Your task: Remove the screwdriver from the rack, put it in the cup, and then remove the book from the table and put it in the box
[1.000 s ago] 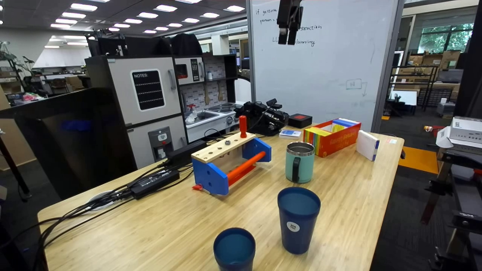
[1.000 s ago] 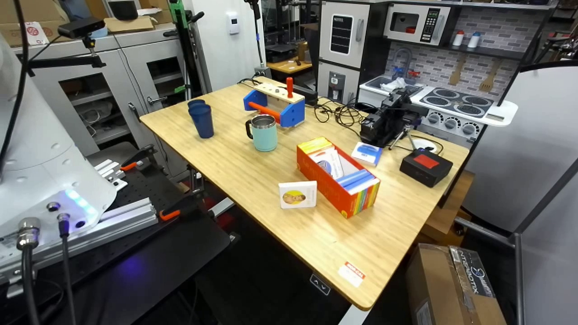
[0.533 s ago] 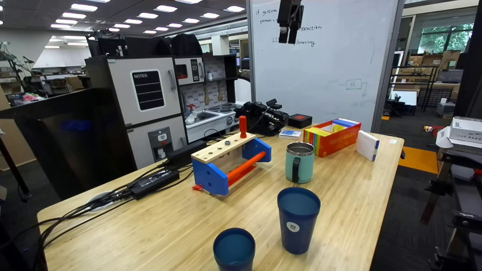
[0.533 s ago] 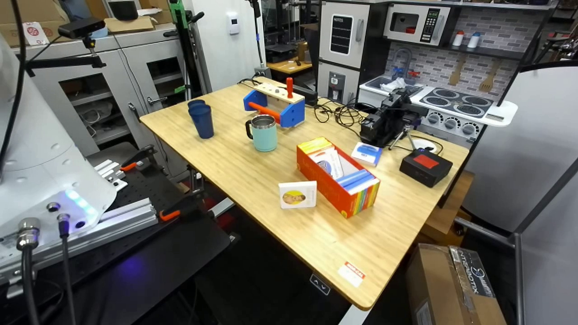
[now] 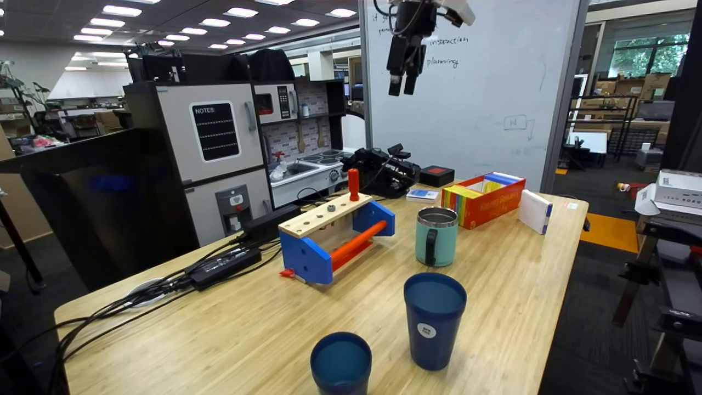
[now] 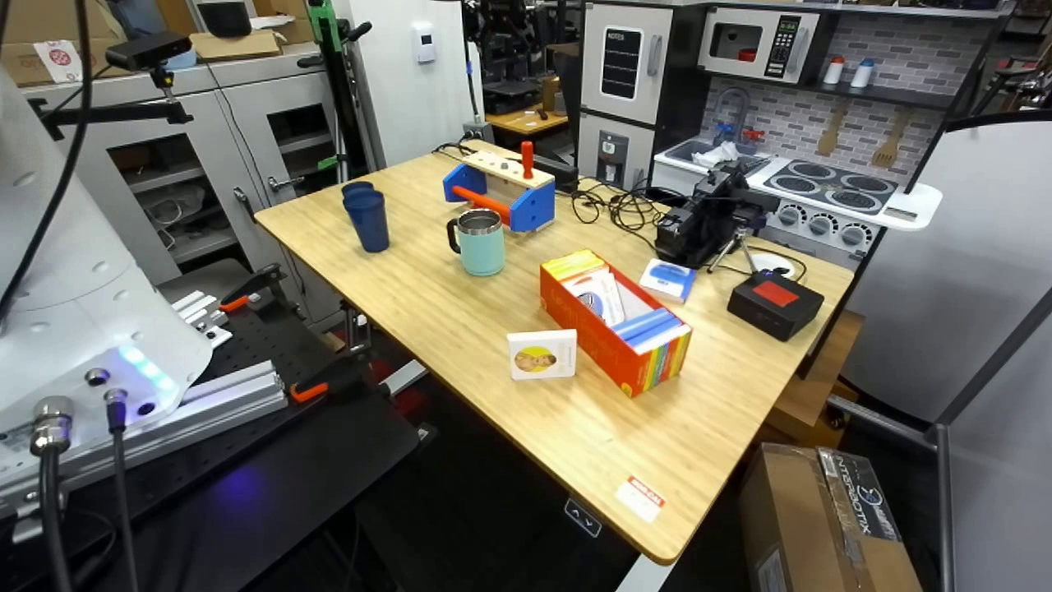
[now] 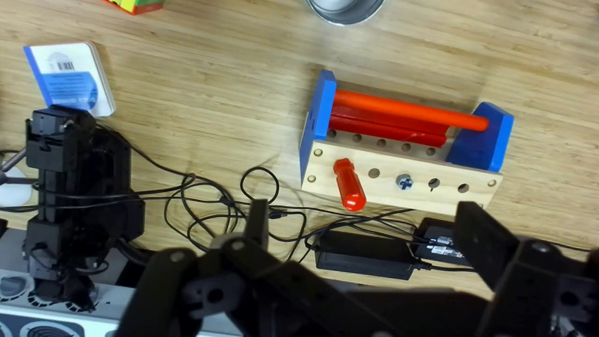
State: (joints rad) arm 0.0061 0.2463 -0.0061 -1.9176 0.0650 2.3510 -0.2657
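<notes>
Just the one screwdriver (image 7: 349, 185), standing upright in the rack (image 5: 306, 258), poked into the wooden top near the end closer to the box (image 6: 592, 335): smooth, glossy red handle, rest I can't make out. Rack has two blue end panels, one round orange-red bar, a pale wood top with a row of holes plus one metal bolt (image 7: 404, 181). It sits toward the long edge of the table (image 6: 460, 329) farthest from the arm's white base (image 6: 74, 345), two black power bricks (image 7: 360, 255) beside it. The gripper (image 5: 402, 88) hangs in the air, fingers spread wide. One teal cup (image 6: 482, 253), cylindrical, metal rim, black handle, stands between the rack and the long edge nearest the base. Two tapered dark blue cups (image 5: 436, 326) are toward a short edge. The box is one long orange-red thing, blue and yellow booklets (image 6: 651, 329) packed too tight to count. One thin white book (image 6: 542, 355) stands upright between it and that base-side edge, and a blue-and-white notebook (image 6: 667, 280) lies flat on its other side.
</notes>
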